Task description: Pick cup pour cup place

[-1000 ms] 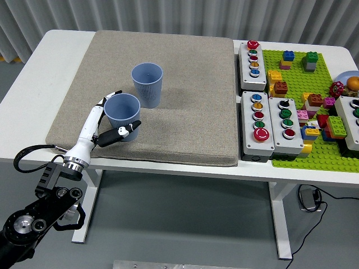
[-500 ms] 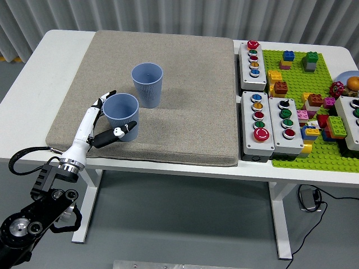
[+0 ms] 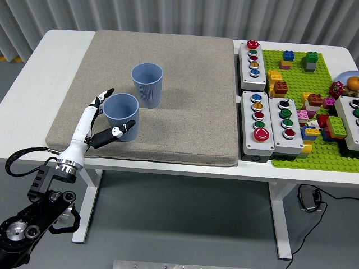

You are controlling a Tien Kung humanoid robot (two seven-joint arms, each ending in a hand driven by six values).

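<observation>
Place: robotics test lab
Desk: white desk with a grey mat
Props: push-button boxes, green brick baseplate
Backdrop: grey corrugated wall

The left hand lies against the near blue cup, and where its fingers pass behind the cup's far side their contact with the wall is hidden; whether the hand grips the cup or merely brackets it cannot be told. The cup's lower left wall is covered by the hand. Far to the right of the hand, a button box and a plate with small items are cut off by the picture's right edge. The brick pieces on the green baseplate can be told apart by colour. The arm's lower part runs off the bottom-left corner.
</observation>
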